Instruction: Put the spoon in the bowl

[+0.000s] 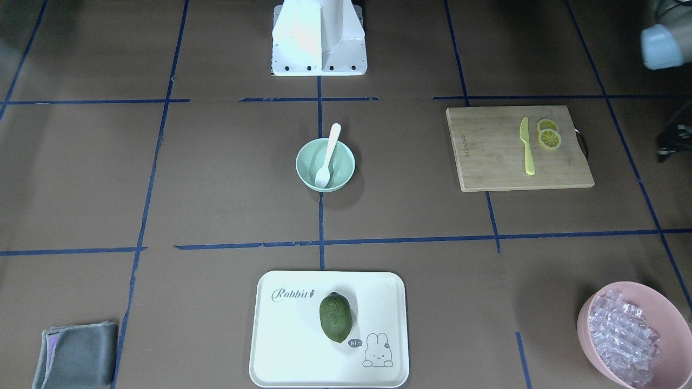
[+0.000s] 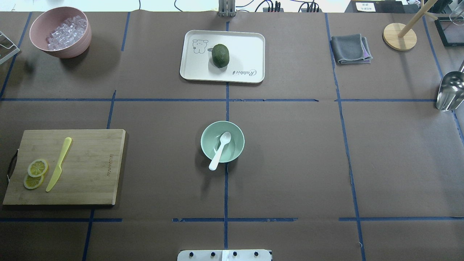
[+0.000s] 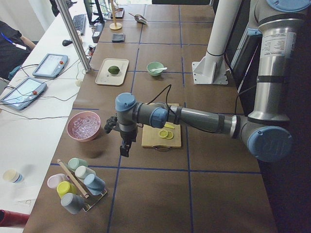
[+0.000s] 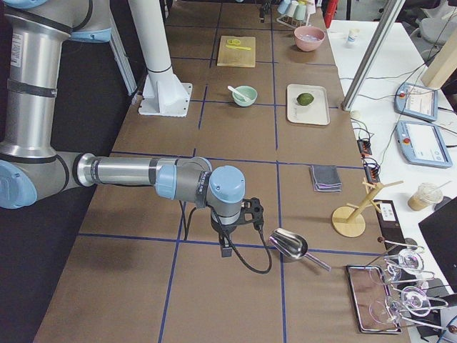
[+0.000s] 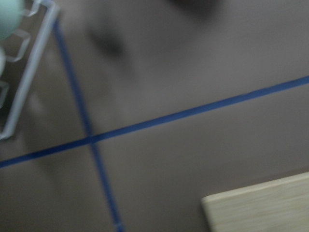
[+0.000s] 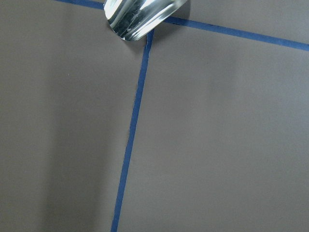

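The white spoon (image 2: 219, 150) lies in the mint-green bowl (image 2: 233, 139) at the table's middle, scoop inside and handle resting over the rim toward the robot. Both also show in the front view: spoon (image 1: 328, 154), bowl (image 1: 343, 162). My left gripper (image 3: 125, 148) shows best in the exterior left view, hanging over the table between the pink bowl and the cutting board, far from the green bowl. My right gripper (image 4: 224, 250) shows only in the exterior right view, beside a metal scoop. I cannot tell whether either is open or shut.
A wooden cutting board (image 2: 90, 166) holds a yellow-green knife (image 2: 58, 165) and lemon slices (image 2: 36, 172). A white tray (image 2: 246, 47) carries a green fruit (image 2: 220, 55). A pink bowl (image 2: 69, 49) holds clear cubes. There is also a grey cloth (image 2: 349, 49), a metal scoop (image 2: 449, 92) and a cup rack (image 3: 77, 182).
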Available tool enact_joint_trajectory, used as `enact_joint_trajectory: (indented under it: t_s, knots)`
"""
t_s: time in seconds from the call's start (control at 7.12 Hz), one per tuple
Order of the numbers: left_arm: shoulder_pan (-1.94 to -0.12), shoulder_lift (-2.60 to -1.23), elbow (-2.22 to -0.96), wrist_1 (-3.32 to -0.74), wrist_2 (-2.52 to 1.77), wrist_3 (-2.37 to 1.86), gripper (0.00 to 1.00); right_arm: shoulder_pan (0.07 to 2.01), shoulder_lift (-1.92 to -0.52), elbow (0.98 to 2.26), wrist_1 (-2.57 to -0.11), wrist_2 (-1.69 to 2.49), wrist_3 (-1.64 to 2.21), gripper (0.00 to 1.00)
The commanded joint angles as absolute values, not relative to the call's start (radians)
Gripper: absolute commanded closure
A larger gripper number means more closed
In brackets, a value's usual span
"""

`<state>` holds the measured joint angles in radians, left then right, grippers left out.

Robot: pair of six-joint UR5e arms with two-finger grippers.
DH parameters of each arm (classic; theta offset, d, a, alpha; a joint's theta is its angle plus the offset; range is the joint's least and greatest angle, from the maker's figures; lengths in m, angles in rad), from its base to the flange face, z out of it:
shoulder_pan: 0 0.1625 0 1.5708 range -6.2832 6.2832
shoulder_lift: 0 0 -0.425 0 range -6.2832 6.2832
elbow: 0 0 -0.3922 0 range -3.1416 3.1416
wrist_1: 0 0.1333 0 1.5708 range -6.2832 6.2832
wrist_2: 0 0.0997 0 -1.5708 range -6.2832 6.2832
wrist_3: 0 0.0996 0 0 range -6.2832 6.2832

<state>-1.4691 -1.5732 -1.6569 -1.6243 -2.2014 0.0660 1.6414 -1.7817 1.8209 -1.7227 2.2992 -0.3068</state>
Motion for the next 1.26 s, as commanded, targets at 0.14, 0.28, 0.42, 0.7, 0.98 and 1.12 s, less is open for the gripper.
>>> enact_joint_trajectory:
  t_s: [0.14,0.28,0.42,0.7,0.98,1.12]
  knots:
    - [-1.621,-1.549,-1.614,-1.614,-2.362,0.092,0.00,1.641,-1.781,1.822,-1.723,2.306,-0.307,0.00]
    - [-1.618,-1.551,-1.615,-1.623,-2.367,0.097,0.00,1.641,-1.781,1.822,-1.723,2.307,-0.307,0.00]
    - [-1.618,-1.563,-1.617,-1.626,-2.368,0.097,0.00,1.641,-1.781,1.822,-1.723,2.307,-0.305,0.00]
    - [-1.617,-1.560,-1.620,-1.632,-2.368,0.098,0.00,1.640,-1.775,1.824,-1.721,2.307,-0.305,0.00]
    - [-1.617,-1.552,-1.611,-1.631,-2.365,0.098,0.00,1.640,-1.775,1.824,-1.721,2.307,-0.307,0.00]
    - [-1.617,-1.552,-1.614,-1.629,-2.365,0.097,0.00,1.640,-1.775,1.827,-1.721,2.307,-0.307,0.00]
